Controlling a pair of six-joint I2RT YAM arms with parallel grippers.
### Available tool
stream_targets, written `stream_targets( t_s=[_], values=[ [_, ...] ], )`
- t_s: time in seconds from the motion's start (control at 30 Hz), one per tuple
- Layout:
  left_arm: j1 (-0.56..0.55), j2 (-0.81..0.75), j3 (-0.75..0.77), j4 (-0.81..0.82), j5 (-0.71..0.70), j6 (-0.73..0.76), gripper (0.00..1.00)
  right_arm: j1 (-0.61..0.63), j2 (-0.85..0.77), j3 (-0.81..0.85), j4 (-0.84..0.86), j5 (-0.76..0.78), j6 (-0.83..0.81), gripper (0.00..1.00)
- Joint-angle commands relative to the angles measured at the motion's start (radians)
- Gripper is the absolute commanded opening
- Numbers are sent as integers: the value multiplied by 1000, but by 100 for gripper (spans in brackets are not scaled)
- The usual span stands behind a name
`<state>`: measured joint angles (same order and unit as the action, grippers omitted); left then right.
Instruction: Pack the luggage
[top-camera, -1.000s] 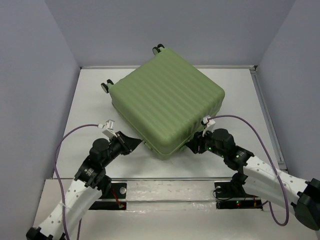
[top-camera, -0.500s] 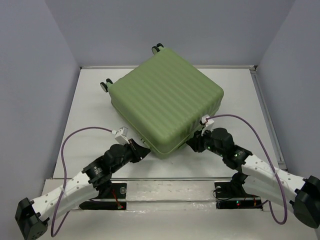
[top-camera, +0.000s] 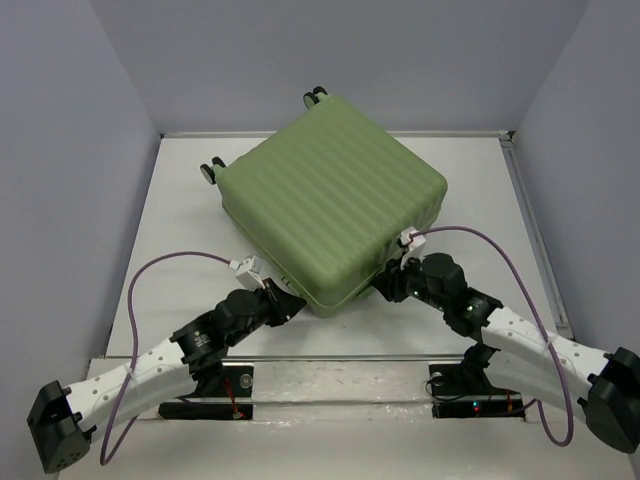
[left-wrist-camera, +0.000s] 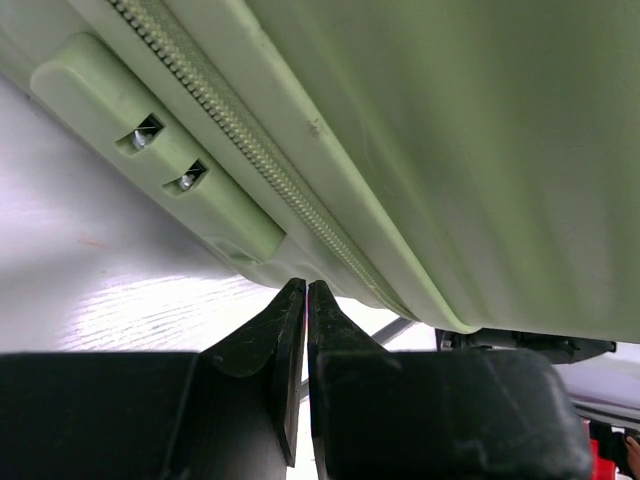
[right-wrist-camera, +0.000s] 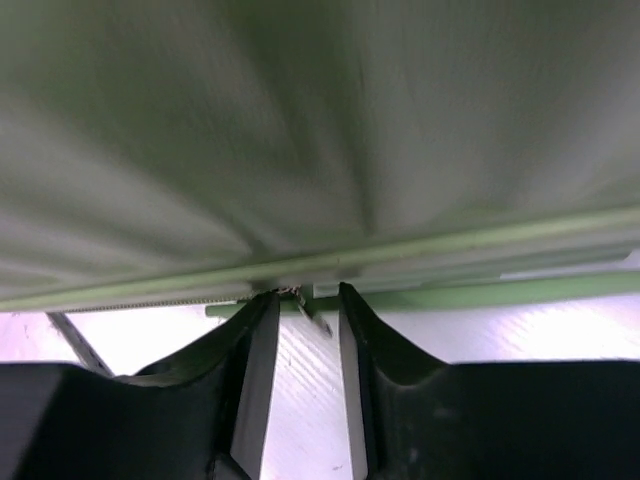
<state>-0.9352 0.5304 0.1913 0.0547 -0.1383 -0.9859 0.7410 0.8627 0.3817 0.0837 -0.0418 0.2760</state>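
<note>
Two grippers: both low against the suitcase (top-camera: 330, 195).
Left gripper (left-wrist-camera: 306, 286): fingers together under the zipper (left-wrist-camera: 240, 140).
Right gripper (right-wrist-camera: 307, 296): slightly apart around a small tab (right-wrist-camera: 312, 318); we centre it before pinching.

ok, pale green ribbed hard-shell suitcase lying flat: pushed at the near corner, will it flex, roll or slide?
Probably stiff: the green suitcase has a moulded ribbed shell. Likely slides or pivots, not rolls: it lies flat, black wheels sideways.
</note>
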Motion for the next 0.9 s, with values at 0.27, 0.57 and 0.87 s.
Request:
stream_targets(
  t_s=[0.27,0.57,0.87],
  values=[
    [-20,54,53,114,-32,16,16,0,90,40,200,-15,-17,24],
    [-20,187,100,263,-15,58,16,17,36,-10,185,-145,112,7],
    [-20,488,356,382,-38,153,16,401,-56,-84,22,-81,294,7]
  ],
)
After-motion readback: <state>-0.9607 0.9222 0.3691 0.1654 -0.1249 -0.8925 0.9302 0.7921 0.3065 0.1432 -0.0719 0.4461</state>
